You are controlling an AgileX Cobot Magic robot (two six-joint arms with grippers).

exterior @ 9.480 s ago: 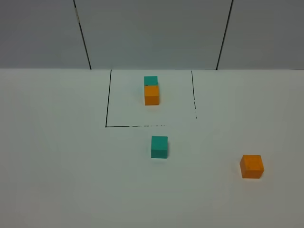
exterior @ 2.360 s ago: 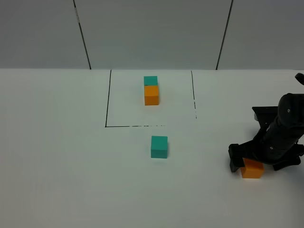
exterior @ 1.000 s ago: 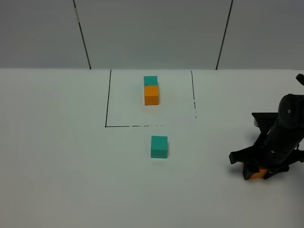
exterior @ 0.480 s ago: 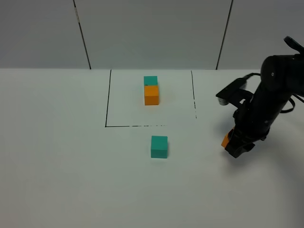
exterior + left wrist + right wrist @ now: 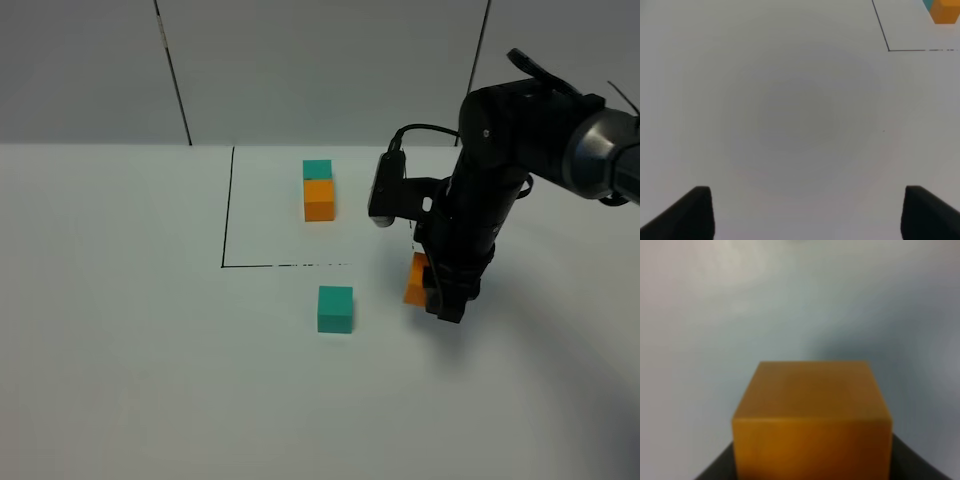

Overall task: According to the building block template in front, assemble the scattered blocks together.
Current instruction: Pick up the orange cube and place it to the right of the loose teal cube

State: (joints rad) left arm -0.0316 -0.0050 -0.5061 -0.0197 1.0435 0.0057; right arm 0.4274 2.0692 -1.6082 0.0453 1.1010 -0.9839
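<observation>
The right arm [image 5: 490,190] reaches in over the middle of the desk [image 5: 120,350], its jaws pointing down and clenched on the loose orange cube [image 5: 414,279]. In the high view only one orange face shows, on the side toward the loose teal cube [image 5: 335,309]; the black jaws cover the rest. In the right wrist view the same orange cube [image 5: 811,420] fills the lower half, squarely between the dark jaw parts at the two lower corners, with a soft shadow on the pale desk beyond it. The cube's underside is clear of the desk.

The held orange cube hangs to the right of the loose teal cube, near it but apart, with bare desk between them. Both are just outside the drawn black outline [image 5: 227,210], on its near side; the orange one is just in front of the near end of the outline's right line.

Inside the outline stands the template pair: a teal cube [image 5: 317,169] at the back, touching an orange cube [image 5: 319,199] in front of it.

The left jaws are released and hold nothing. In the left wrist view their two dark fingertips [image 5: 695,215] stand wide apart over bare desk. A corner of the outline [image 5: 888,50] and an edge of the template's orange cube [image 5: 946,12] show far off in that view.
</observation>
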